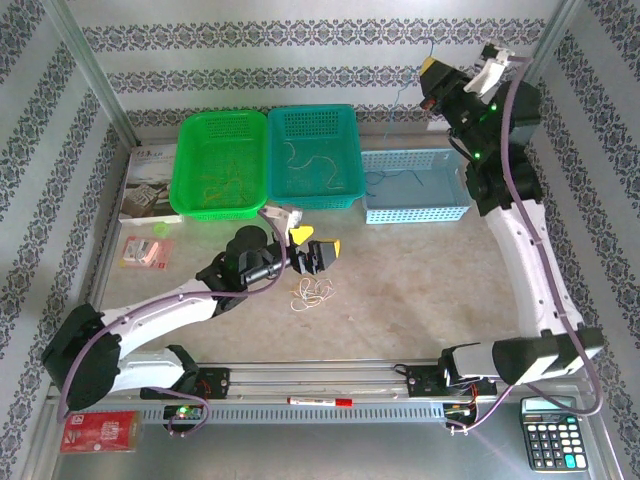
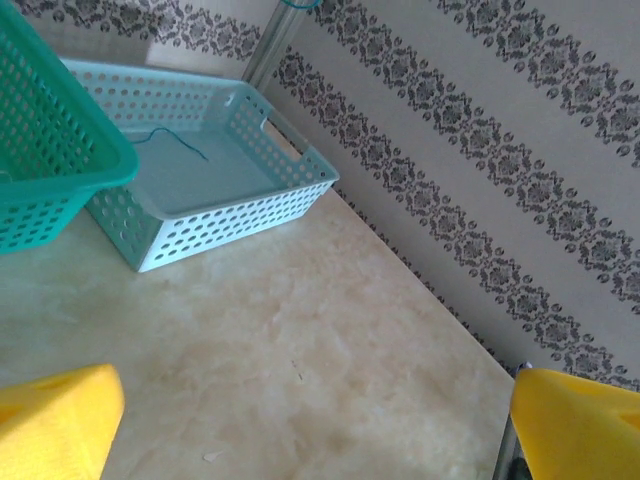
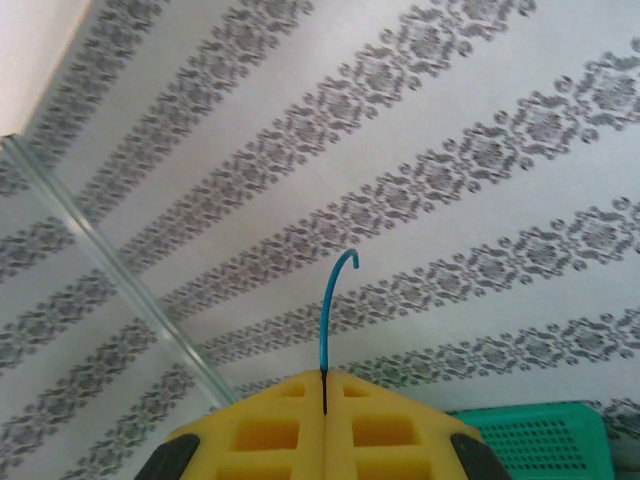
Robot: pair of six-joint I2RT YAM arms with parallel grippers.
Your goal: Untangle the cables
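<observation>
Three baskets line the upper edge of the bench [image 1: 420, 270] in the top view: one green basket [image 1: 215, 207], one teal basket [image 1: 320, 198] and one light blue basket [image 1: 415, 212], side by side. Below them the bench lies bare from the centre across to the right arm, which runs up the right edge. Patterned walls close off the top and both sides. Along the lower edge sit one red pen [image 1: 320, 401], one calculator [image 1: 553, 432] and one red packet [image 1: 100, 432].

The left claw [image 1: 315, 241] hovers at centre frame, its two yellow fingers spread wide with nothing between them. Just below it a white tangle of cables [image 1: 312, 292] lies on the bench in loose loops. It has no clear long axis, and its strands cannot be counted.

The right claw [image 3: 325, 385] is raised at the upper right of the top view, its fingers pressed together and pinching one blue cable [image 3: 333, 310]. In the right wrist view the short free end stands straight up and hooks over at its tip. In the top view a thin line hangs down and to the left from the claw.

One more blue strand [image 2: 175, 140] lies along the floor of the light blue basket. Pale strands [image 1: 300, 160] curl in the teal basket and yellow-green strands [image 1: 225, 180] in the green one, too fine to count.
</observation>
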